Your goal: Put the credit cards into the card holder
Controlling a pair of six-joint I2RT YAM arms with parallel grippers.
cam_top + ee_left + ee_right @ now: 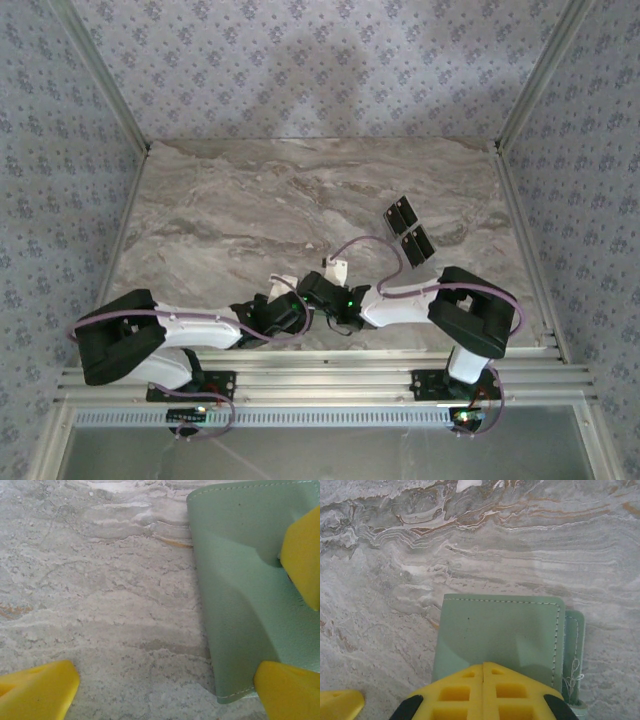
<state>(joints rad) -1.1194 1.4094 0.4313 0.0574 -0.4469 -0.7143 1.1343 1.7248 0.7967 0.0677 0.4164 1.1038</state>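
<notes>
The sage-green card holder [500, 630] lies flat on the marble, closed, its snap tab at its right edge. My right gripper [483, 666] is shut, and its joined tips press down on the holder's near part and dent it. My left gripper [167, 680] stands open low over the table, with the holder's [240, 595] left edge between its fingers and bare marble in most of the gap. The right gripper's yellow fingertip [302, 555] shows on the holder there. From above, both grippers meet at the holder [335, 268]. Black credit cards [400, 213] lie in two small groups [418, 245] further right.
The marble table [250, 200] is walled by patterned panels at the back and sides. An aluminium rail [320, 380] runs along the near edge. A purple cable [375, 245] loops over the table between the right arm and the cards.
</notes>
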